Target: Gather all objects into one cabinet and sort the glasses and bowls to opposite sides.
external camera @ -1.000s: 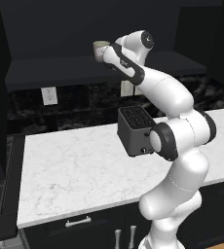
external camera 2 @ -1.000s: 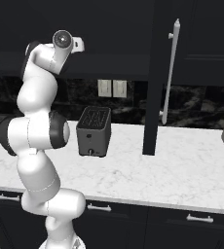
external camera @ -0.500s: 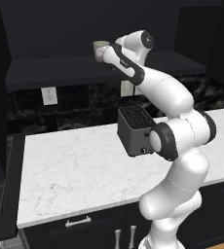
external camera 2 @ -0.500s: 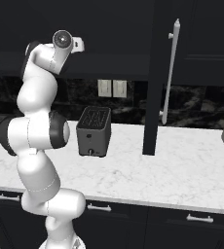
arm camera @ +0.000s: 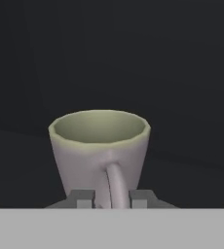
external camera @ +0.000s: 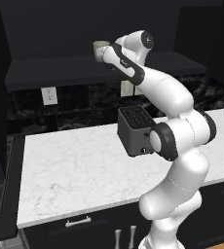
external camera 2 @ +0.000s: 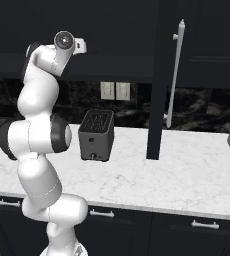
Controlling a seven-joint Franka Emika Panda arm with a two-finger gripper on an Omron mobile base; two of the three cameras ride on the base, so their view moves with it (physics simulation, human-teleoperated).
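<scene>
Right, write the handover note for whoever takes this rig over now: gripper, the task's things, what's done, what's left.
Gripper: raised to the shelf of the black wall cabinet, jaws closed in on either side of the handle of the pale beige-grey mug; looks gripped.
Mug: upright on the dark shelf, at the arm's tip in the left base view.
Done: mug reached and handle taken.
Left: place the mug on its side of the cabinet, then gather and sort the other cups and bowls.
Counter: black toaster on white marble.
</scene>
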